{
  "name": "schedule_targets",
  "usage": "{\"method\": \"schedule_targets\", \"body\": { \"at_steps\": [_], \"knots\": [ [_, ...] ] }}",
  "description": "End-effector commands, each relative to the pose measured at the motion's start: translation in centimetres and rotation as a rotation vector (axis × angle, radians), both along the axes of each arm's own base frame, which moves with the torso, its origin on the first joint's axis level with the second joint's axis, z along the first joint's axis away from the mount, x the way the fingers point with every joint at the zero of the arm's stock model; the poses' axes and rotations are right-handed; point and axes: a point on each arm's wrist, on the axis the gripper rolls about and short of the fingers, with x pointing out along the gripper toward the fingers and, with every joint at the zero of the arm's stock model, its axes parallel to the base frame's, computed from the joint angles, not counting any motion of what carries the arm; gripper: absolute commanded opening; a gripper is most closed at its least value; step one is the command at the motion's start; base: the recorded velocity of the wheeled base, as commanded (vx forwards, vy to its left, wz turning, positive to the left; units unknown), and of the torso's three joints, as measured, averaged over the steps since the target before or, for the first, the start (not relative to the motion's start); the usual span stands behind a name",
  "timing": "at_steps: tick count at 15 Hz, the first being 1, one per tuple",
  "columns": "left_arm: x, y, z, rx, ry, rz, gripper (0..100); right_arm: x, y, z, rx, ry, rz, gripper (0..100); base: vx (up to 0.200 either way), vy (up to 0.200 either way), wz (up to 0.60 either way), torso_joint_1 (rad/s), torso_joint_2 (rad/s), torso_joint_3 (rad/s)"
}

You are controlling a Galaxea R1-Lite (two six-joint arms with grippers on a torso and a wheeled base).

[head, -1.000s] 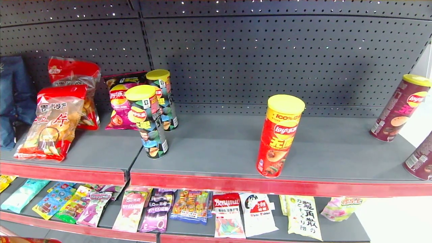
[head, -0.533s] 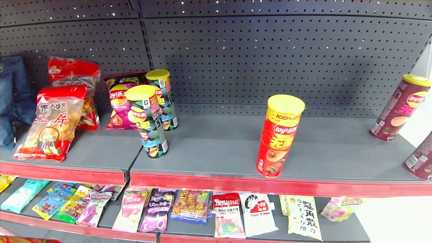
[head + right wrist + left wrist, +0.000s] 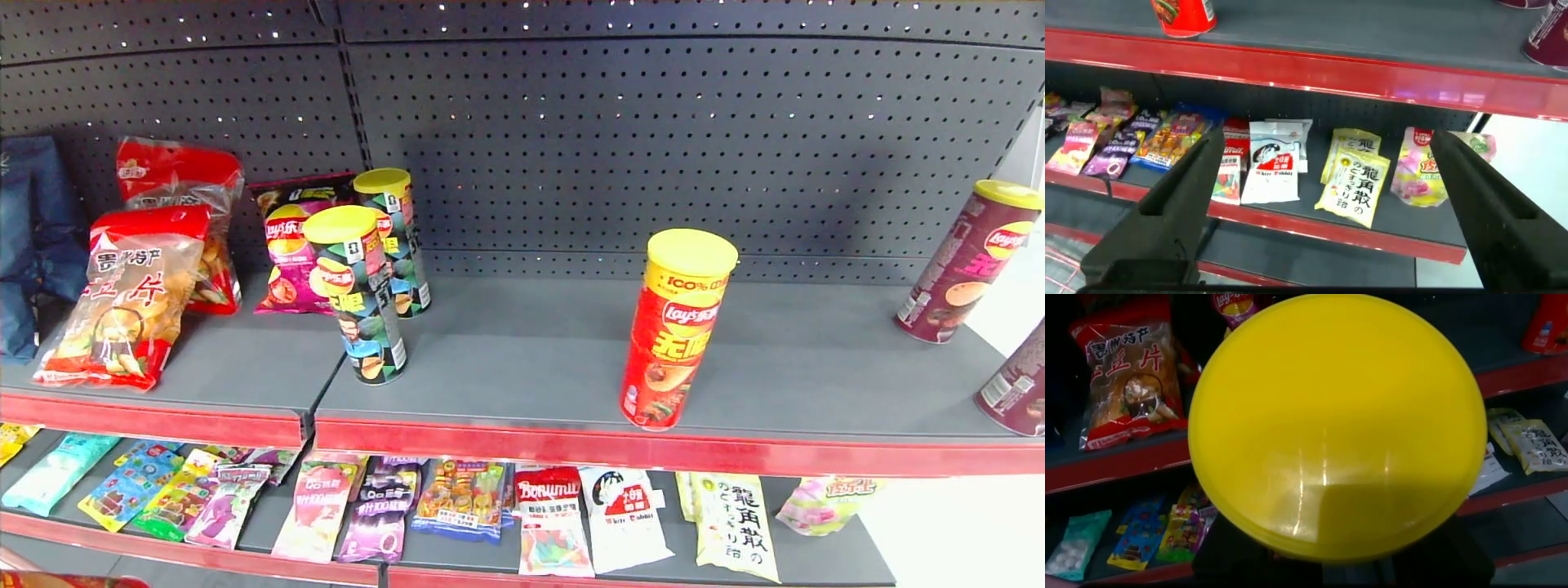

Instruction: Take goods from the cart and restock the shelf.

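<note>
Your right claw (image 3: 1326, 135) spread wide, gripping nothing, touching nothing; it faces lower shelf (image 3: 1429, 227) lined with candy packets (image 3: 1270, 163). Yellow lid (image 3: 1335, 425) of chip can sits close before your left wrist camera; left claw is holding the can. On upper shelf (image 3: 531, 359), red can (image 3: 673, 327) stands upright near front edge, well apart from two patterned cans (image 3: 359, 294).

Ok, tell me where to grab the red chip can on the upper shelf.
Grip the red can around its mid-body, coming from the front. It stands upright at the front edge of the shelf with bare space on either side, and the pegboard blocks the back.
</note>
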Motion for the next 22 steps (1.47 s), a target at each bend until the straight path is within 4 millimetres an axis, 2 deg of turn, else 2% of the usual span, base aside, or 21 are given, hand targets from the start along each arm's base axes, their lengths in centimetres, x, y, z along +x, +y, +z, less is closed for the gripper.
{"method": "schedule_targets", "body": {
  "at_steps": [1,9,15,19,22],
  "knots": [
    [0.0,0.0,0.0,0.0,0.002,0.001,0,0.0,0.0,0.0,0.0,0.006,0.0,100,0.0,0.0,-0.6,0.002,0.0,-0.002],
    [0.1,0.0,0.0,0.0,0.005,-0.004,0,0.0,0.0,0.0,-0.002,0.006,0.005,100,0.0,0.0,-0.6,0.003,0.0,0.001],
    [0.3,-0.1,0.1,0.002,0.014,-0.007,0,0.0,0.0,0.0,0.005,0.007,0.006,100,0.0,0.0,0.0,0.0,0.0,0.0],
    [1.6,-0.4,1.0,0.0,0.011,-0.03,0,0.0,0.0,0.0,0.006,0.007,0.004,100,0.0,0.0,0.0,0.0,0.0,0.0],
    [1.9,-0.6,1.1,0.0,0.016,-0.074,0,0.1,0.0,0.0,0.006,0.009,0.003,100,0.0,0.0,0.0,0.0,0.0,0.0]
  ]
}}
